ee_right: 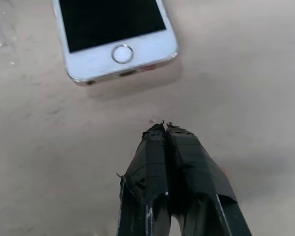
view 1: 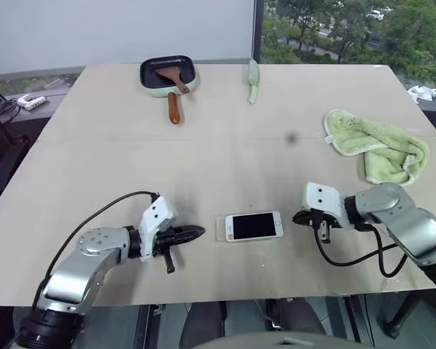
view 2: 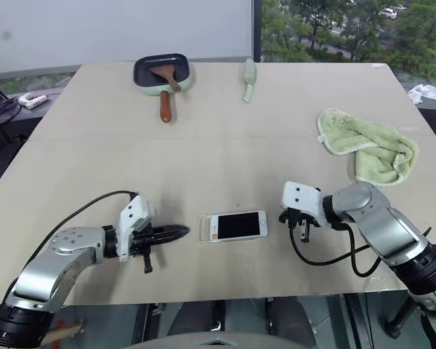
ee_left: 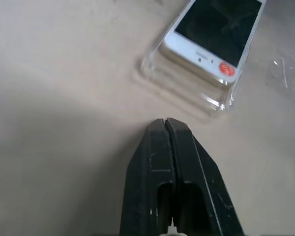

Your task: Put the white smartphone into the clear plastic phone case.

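The phone [view 1: 254, 226] lies screen-up near the table's [view 1: 225, 153] front edge, resting on or in the case [ee_left: 187, 86], whose glossy rim shows at its left end; I cannot tell whether it is fully seated. The left pincer [view 1: 198, 232] and right pincer [view 1: 299, 217] flank it, both closed on nothing, each near but apart from it. Phone: stiff, slim, smooth glass and metal, likely slippery, best pressed on its bezels; case: thin, light, easily skids.

Even daylight, soft shadows, sharp focus
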Controlling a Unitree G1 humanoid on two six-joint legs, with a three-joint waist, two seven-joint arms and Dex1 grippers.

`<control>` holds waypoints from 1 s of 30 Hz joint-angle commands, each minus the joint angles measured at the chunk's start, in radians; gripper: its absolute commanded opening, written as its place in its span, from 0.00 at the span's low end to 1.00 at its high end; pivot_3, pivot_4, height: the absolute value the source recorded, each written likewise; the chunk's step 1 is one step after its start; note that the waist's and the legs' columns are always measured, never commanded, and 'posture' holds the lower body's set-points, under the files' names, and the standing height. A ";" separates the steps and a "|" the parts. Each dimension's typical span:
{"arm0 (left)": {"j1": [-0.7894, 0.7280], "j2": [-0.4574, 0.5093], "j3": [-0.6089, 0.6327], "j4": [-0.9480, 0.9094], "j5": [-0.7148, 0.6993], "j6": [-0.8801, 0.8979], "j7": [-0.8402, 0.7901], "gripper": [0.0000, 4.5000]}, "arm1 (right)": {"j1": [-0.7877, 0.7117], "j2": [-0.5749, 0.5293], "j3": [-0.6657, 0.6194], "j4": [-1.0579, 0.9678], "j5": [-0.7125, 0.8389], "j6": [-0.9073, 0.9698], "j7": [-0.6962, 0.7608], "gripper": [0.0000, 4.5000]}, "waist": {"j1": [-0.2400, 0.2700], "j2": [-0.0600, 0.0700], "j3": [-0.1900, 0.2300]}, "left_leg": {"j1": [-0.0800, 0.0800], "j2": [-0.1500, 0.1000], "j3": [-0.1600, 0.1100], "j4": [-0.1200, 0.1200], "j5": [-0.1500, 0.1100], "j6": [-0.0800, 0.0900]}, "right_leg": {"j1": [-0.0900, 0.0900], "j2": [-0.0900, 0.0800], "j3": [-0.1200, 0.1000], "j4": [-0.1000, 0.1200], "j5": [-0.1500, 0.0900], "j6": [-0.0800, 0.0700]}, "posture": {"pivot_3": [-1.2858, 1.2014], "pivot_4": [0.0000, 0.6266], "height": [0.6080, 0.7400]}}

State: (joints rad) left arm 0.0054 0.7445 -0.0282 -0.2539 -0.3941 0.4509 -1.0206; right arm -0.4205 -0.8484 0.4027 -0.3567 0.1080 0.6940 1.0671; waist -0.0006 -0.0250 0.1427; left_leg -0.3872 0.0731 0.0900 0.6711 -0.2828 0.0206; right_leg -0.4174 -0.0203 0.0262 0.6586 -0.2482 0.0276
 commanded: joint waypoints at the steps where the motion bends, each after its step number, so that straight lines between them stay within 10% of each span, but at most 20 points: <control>1: -0.039 -0.028 -0.056 0.010 0.022 -0.004 0.005 0.00 | -0.038 0.004 0.024 -0.057 -0.013 0.016 0.014 0.01 | 0.001 0.000 0.000 | 0.000 0.000 0.000 0.000 0.000 0.000 | 0.000 0.000 0.000 0.000 0.000 0.000 | 0.52 0.24 1.00; 18: -0.181 -0.154 -0.150 0.068 0.057 0.014 0.015 0.00 | -0.287 0.147 0.329 -0.096 -0.191 0.257 -0.008 0.01 | -0.005 0.000 0.000 | 0.001 0.000 0.001 0.001 0.000 0.000 | 0.000 0.001 0.000 0.002 0.000 0.000 | 0.52 0.24 1.00; 30: -0.149 -0.152 -0.035 0.076 0.036 0.016 0.045 0.00 | -0.188 0.049 0.097 -0.137 -0.130 0.256 -0.021 0.01 | 0.000 -0.001 0.000 | 0.001 -0.001 0.000 0.002 0.000 0.000 | 0.003 -0.001 0.000 0.002 0.000 0.000 | 0.52 0.24 1.00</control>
State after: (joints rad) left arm -0.1460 0.5867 -0.1064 -0.1641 -0.3374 0.4738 -0.9835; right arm -0.6106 -0.7808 0.5754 -0.4339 -0.0513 0.9506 1.0497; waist -0.0007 -0.0256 0.1423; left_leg -0.3868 0.0723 0.0893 0.6735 -0.2826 0.0205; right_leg -0.4160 -0.0215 0.0258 0.6603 -0.2480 0.0276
